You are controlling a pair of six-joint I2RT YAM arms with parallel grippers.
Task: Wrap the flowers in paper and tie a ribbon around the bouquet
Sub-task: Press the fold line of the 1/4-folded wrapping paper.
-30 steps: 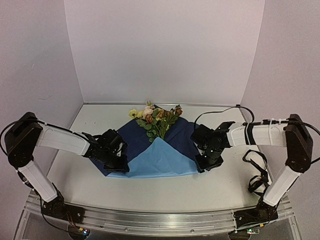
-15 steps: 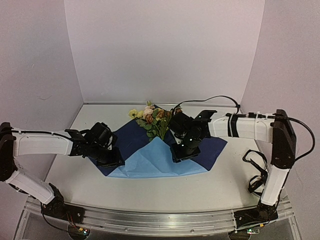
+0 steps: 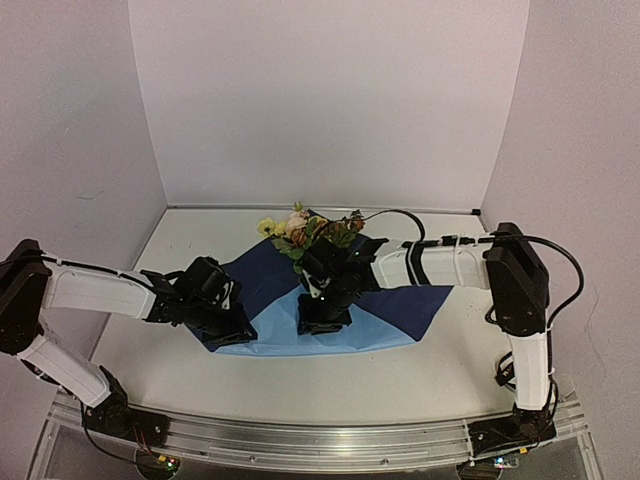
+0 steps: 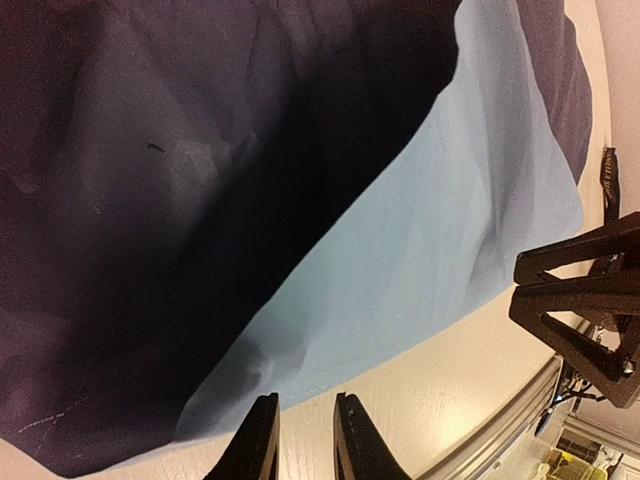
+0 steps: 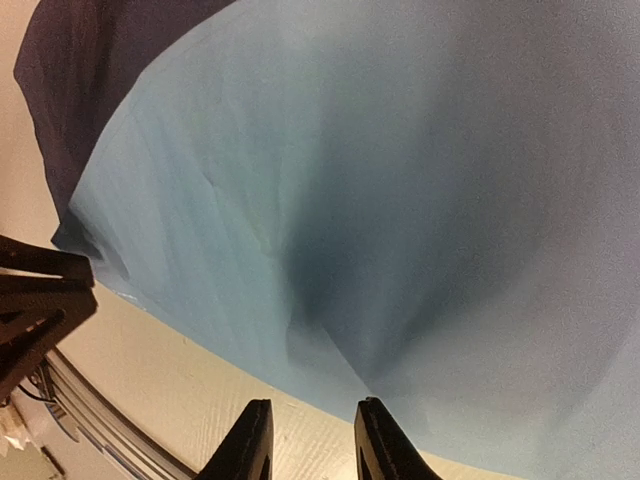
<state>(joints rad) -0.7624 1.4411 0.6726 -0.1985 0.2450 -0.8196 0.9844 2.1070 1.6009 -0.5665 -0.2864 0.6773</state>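
Note:
The flowers (image 3: 303, 233), yellow, pink and rust blooms with green leaves, lie at the far end of the paper (image 3: 420, 300). The sheet lies flat, dark blue at both sides, with a light-blue fold (image 3: 375, 335) along its near edge. My left gripper (image 3: 232, 330) sits at the near left corner; in the left wrist view it (image 4: 305, 435) is narrowly open over bare table, with the paper's edge (image 4: 330, 350) just past the tips. My right gripper (image 3: 322, 322) is low over the fold's middle, also open (image 5: 312, 440), the light-blue paper (image 5: 400, 200) just beyond it. The lettered ribbon (image 4: 607, 178) peeks in at the far right.
White walls close off the back and both sides of the table (image 3: 440, 370). A metal rail (image 3: 300, 440) runs along the near edge. A black cable (image 3: 560, 270) loops off the right arm. The right gripper's black frame (image 4: 585, 300) shows close by in the left wrist view.
My right arm has swung left from the paper's right edge to its middle, and its jaws have narrowed. The paper's right side has spread out flat. The left gripper has barely shifted.

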